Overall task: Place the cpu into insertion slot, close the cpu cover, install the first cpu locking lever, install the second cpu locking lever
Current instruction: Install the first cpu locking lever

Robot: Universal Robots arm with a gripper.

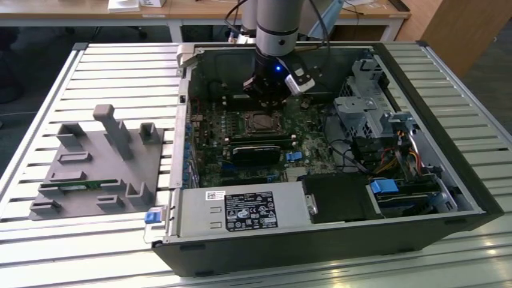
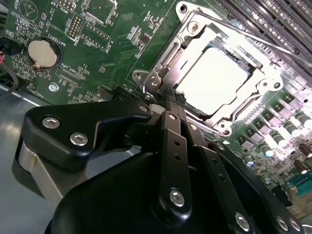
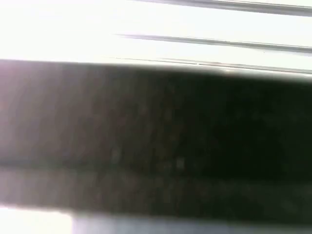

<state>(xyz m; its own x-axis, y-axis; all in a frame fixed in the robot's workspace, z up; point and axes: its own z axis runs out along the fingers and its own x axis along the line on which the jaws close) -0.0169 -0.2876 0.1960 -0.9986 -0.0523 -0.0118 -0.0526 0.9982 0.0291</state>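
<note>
The arm (image 1: 279, 24) is reaching straight down, its wrist pointing vertically. The gripper (image 2: 168, 100) is hanging at its lower end, black fingers (image 2: 171, 141) pressing together with no gap showing between the tips

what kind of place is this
Probably a robotics lab or test bench for computer assembly: an open desktop computer case lies on a slatted metal table, beside a grey parts fixture, with wooden desks behind.
</note>
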